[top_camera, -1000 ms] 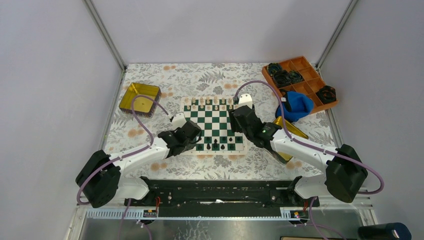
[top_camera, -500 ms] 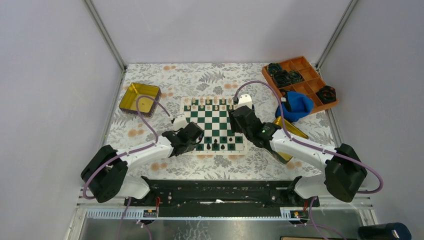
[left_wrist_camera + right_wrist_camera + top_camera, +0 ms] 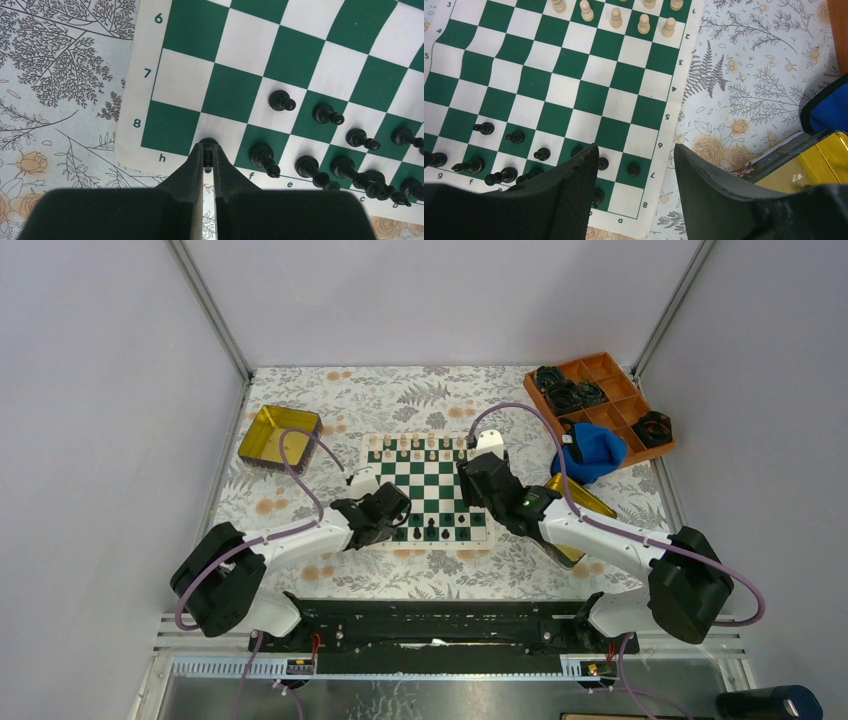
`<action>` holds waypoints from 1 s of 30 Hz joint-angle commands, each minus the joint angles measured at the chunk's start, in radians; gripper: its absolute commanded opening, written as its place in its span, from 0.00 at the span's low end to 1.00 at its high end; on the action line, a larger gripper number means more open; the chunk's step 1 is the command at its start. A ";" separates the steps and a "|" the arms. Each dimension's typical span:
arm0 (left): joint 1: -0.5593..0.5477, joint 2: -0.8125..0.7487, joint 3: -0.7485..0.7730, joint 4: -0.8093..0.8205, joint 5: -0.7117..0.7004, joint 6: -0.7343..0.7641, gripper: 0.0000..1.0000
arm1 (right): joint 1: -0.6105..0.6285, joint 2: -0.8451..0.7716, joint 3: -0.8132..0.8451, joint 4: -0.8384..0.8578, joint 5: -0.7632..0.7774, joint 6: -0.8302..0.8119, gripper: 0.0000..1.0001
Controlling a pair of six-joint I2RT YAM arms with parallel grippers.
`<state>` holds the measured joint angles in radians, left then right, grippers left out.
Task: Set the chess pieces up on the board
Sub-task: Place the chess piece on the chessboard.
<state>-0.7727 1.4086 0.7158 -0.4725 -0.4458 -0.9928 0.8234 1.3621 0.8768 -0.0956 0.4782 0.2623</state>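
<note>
Cream pieces line the board — far edge.

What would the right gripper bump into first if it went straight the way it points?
Probably the small black pawn in line with the right gripper's open gap, then the board. Depth is hard to judge.

Bright, even light falls from overhead, so the black chess pieces cast only faint, short shadows. The gold tin at far left glints. In the wrist views, the near bodies of the left pincer and right pincer are soft, while the board is sharp.
</note>
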 commanded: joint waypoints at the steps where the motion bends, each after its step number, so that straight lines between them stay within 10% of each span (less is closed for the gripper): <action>1: -0.005 0.008 0.037 0.013 -0.036 0.008 0.00 | -0.010 0.002 -0.002 0.033 0.015 -0.001 0.63; 19: -0.007 0.038 0.040 0.012 -0.026 0.006 0.00 | -0.012 -0.003 -0.010 0.031 0.013 0.000 0.63; 30: -0.006 0.037 0.040 0.011 -0.026 0.007 0.27 | -0.012 0.002 -0.009 0.031 0.010 0.000 0.63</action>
<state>-0.7727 1.4403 0.7395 -0.4706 -0.4454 -0.9894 0.8215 1.3624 0.8688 -0.0952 0.4778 0.2619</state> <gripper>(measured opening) 0.256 0.633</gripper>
